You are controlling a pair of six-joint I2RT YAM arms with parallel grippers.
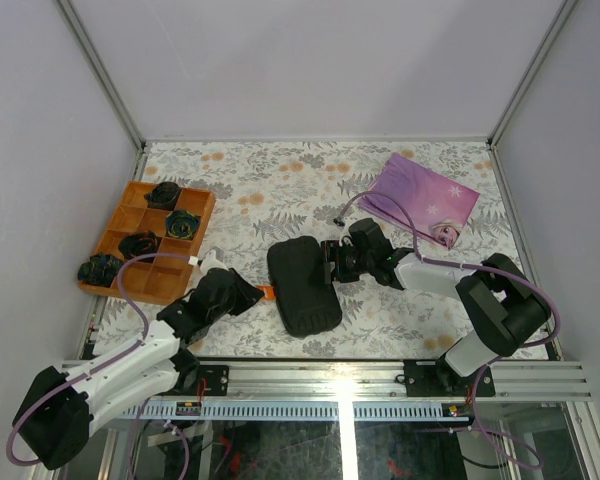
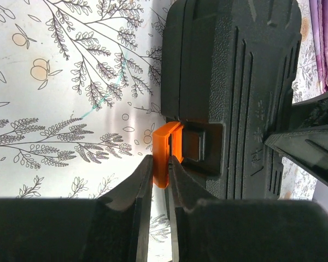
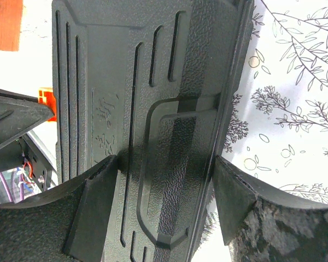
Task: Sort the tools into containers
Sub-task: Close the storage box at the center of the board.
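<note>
Closed tool case [image 1: 302,285] flat on table [image 1: 280,180]. Left gripper [image 2: 161,164] pinches the case's orange latch [image 2: 165,147]; right gripper [image 3: 167,164], jaws wide, clamps the case's opposite edge. No tools visible outside the case; whether any remain unsorted cannot be judged.

Bright, even overhead light is falling.
Glare is flaring on the silver aluminium rail [image 1: 346,376]; the white floral tablecloth [image 3: 300,71] is showing clearly.
</note>
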